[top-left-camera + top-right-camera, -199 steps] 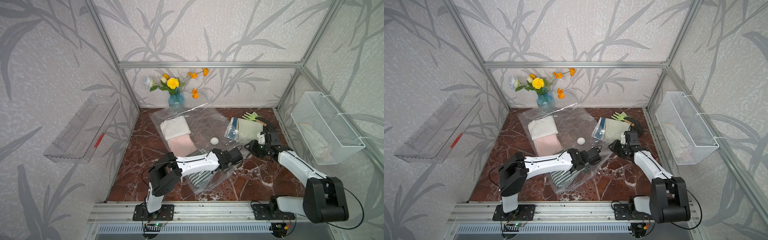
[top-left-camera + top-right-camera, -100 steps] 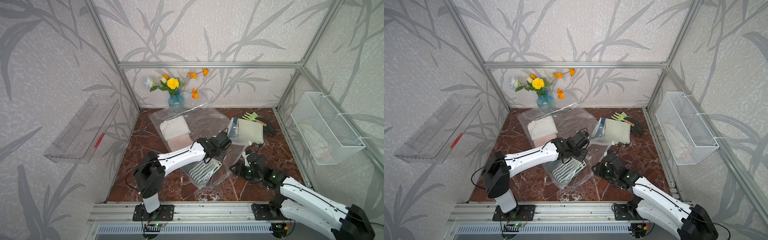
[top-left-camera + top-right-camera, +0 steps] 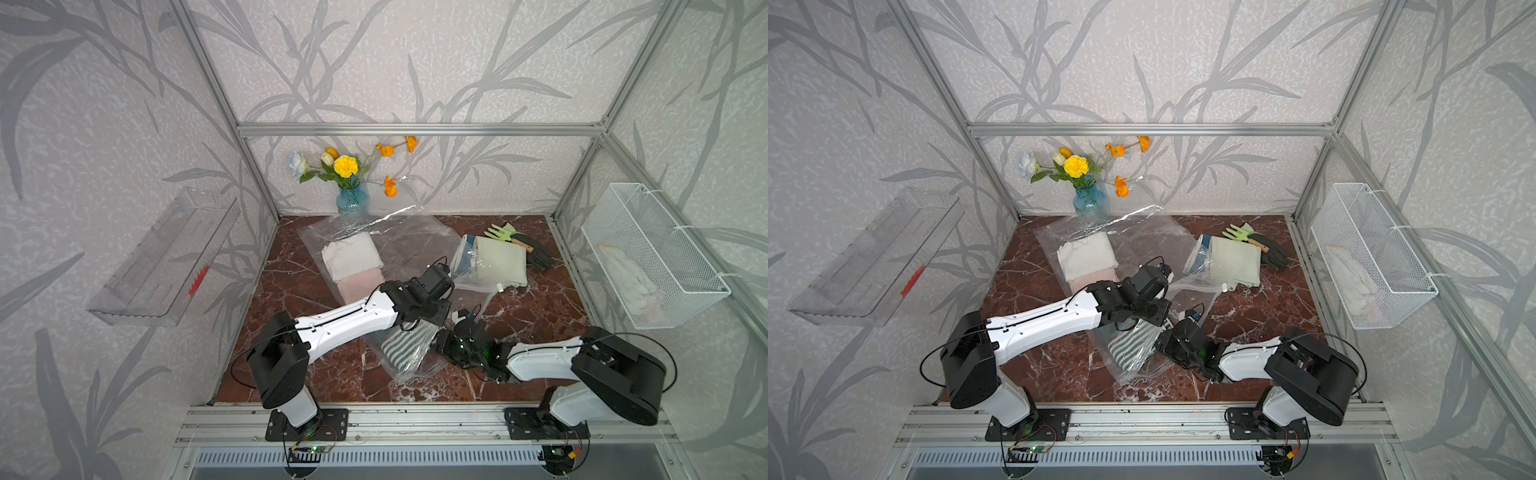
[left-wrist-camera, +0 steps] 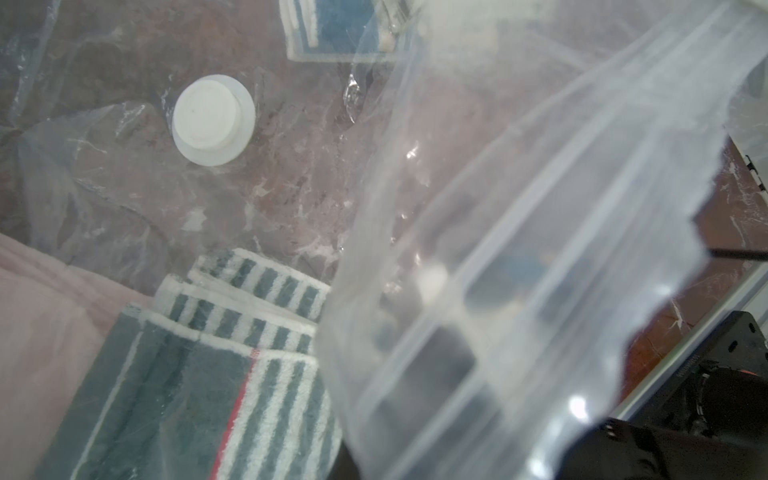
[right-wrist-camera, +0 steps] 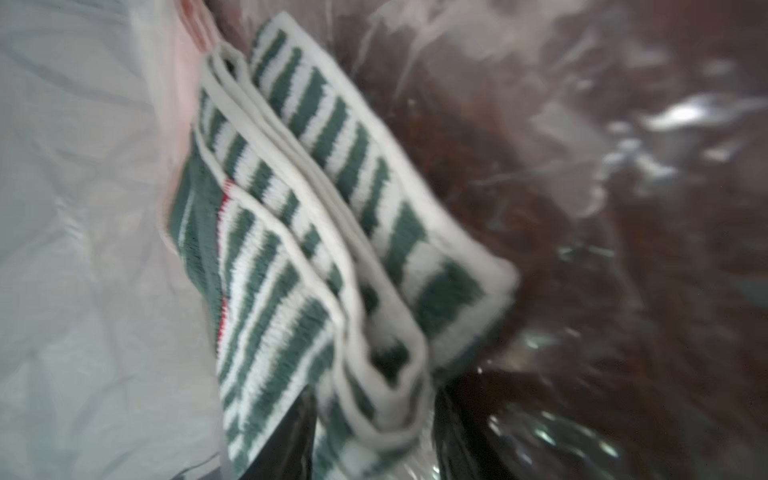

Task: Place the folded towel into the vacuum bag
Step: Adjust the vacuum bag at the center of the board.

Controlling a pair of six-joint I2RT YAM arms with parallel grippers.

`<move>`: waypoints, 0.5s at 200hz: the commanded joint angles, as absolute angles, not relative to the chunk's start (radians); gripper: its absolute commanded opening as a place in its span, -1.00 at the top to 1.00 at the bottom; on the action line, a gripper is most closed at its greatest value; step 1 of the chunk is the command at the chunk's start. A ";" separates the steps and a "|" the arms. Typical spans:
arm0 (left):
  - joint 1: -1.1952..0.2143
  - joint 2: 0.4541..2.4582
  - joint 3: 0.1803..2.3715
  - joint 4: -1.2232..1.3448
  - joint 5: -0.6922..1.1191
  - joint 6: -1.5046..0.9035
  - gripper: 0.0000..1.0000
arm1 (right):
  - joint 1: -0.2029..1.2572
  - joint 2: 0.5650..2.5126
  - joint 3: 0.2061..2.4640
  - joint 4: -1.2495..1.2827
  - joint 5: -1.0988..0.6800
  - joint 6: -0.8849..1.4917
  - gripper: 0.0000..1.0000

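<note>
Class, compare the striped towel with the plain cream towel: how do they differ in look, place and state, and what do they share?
The striped towel is green and white; the cream towel is plain. The striped towel lies at the near end of the vacuum bag, the cream towel at its far end. The right gripper has the striped towel between its open fingers; no gripper touches the cream towel. Both are folded.

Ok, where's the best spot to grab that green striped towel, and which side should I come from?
Take the green striped towel by the corner of its folded end that faces the mouth of the vacuum bag; the layers stack there, so one pinch catches all. Bring the right tool in low from the robot's right, under the zip-seal edge that the left tool holds lifted.
</note>
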State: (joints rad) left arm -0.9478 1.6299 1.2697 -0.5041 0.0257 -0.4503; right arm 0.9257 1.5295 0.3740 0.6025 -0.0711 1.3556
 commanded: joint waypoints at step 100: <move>-0.979 1.527 1.164 -0.462 0.152 -0.511 0.89 | 0.944 1.889 0.577 0.929 -0.114 1.344 0.72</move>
State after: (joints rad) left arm -0.9569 1.5681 1.1816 -0.4778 0.0849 -0.4919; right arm 0.9504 1.8500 0.5125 0.9287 -0.1032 1.3884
